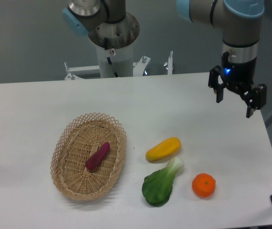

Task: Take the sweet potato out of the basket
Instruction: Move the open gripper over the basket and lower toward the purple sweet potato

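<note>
Item: my claw (235, 101), jaws apart, empty; sweet potato (98, 156) far off in basket (62, 143) (risk: snagging the weave).

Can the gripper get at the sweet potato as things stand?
Probably yes: the sweet potato lies alone and uncovered in the shallow basket, and the open gripper hangs clear above the table.
</note>
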Controlling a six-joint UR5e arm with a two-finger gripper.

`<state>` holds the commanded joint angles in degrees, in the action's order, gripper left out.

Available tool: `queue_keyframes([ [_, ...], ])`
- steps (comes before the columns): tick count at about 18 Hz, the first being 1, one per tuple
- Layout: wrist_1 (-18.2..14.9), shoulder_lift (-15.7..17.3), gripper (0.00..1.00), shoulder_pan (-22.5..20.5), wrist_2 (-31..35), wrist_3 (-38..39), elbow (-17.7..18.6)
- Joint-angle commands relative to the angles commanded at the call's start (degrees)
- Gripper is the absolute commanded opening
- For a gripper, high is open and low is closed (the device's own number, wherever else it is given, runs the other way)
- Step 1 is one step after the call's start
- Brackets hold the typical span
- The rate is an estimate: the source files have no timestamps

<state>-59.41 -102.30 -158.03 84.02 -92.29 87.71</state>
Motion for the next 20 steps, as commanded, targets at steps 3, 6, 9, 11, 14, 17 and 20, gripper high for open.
queue_keyframes([
  [3,-0.17,0.79,1.00,0.18,0.00,0.18,0.18],
  [6,0.00,2.01,1.00,0.70,-0.09,0.88,2.19],
  [9,0.35,3.25,1.00,1.14,-2.10,2.37,5.18],
  [11,1.92,4.30,1.00,1.93,-3.77,7.18,7.11],
  [14,2.90,5.45,1.00,5.26,-3.78,21.05,9.31],
  [17,2.90,4.84,1.00,9.74,-3.60,31.43,9.32],
  [20,3.07,3.52,1.00,15.54,-3.34,39.79,9.84],
])
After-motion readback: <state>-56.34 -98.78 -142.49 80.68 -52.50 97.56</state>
